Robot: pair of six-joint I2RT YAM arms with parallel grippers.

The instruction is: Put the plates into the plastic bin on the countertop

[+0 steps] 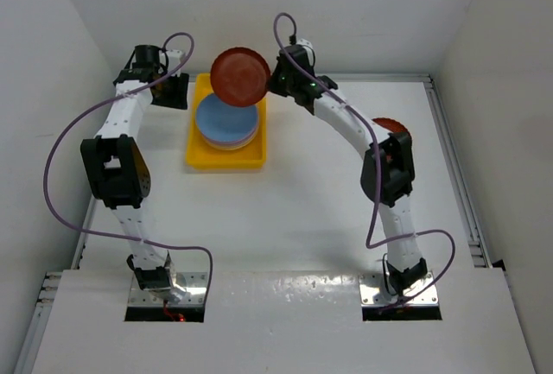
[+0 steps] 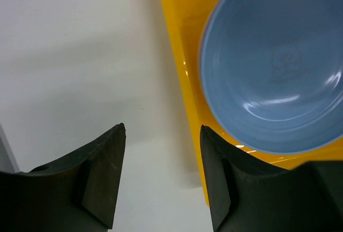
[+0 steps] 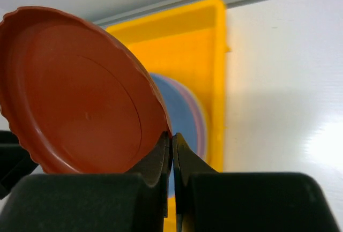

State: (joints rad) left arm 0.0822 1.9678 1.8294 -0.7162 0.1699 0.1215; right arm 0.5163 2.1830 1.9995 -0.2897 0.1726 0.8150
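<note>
Nearest, a second brown-red plate (image 1: 386, 123) lies on the countertop (image 1: 302, 210), half hidden by the R arm, prob. not yet picked. Further on, the bin (image 1: 225, 161), long axis near-to-far, holds a flat stack w/ blue plate (image 1: 226, 117) on top. L gripper (image 1: 173, 93) hangs spread & empty just beside the bin's left wall. Farthest, R gripper (image 1: 276, 80) pinches the brown-red plate (image 1: 240, 76) by its rim above the bin's far end. Plate is tilted, likely for dropping onto the stack. It's round, so no long axis.
</note>
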